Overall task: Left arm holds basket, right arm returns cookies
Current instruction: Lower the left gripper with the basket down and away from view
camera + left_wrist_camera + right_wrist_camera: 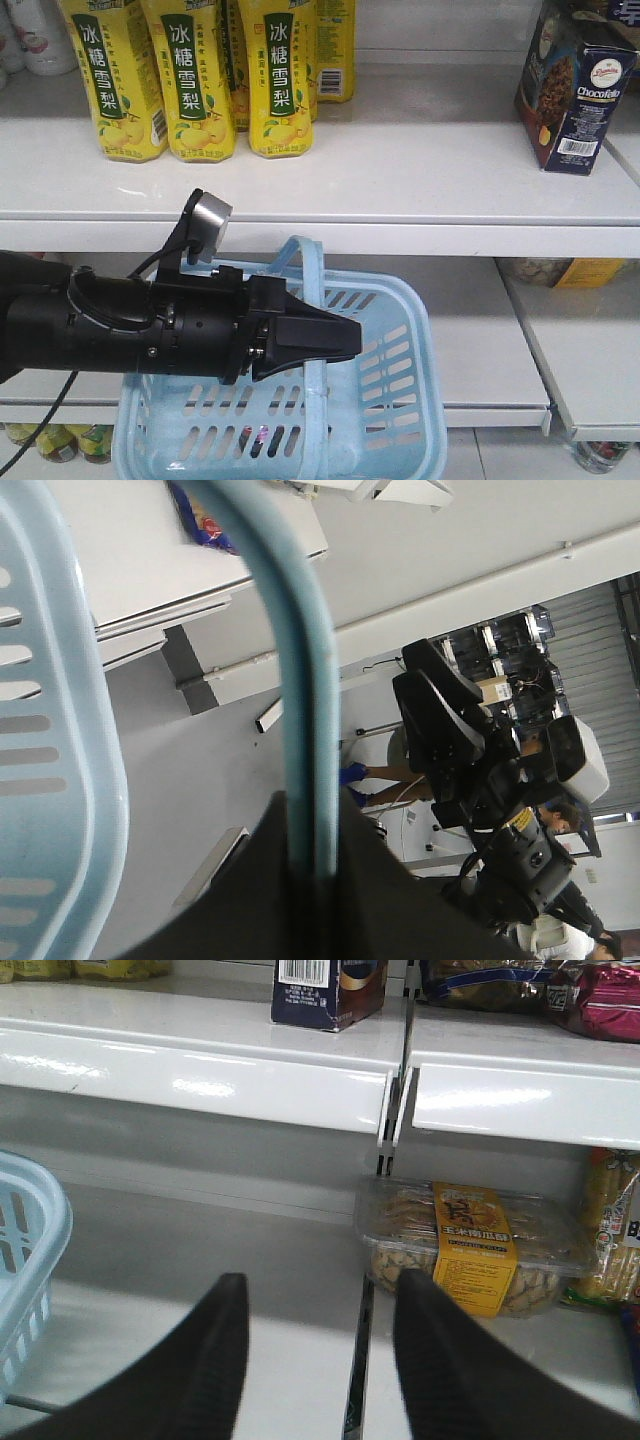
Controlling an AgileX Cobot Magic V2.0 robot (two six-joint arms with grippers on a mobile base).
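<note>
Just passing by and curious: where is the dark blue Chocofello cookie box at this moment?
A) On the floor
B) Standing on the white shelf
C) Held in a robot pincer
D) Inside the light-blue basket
B: the cookie box stands upright on the white shelf, while the right pincer is open and empty.

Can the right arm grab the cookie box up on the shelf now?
Probably yes. The right tool is open and empty, and the cookies stand upright at the shelf's front edge with nothing in front. The tool sits lower than that shelf, so it would have to rise first.
</note>
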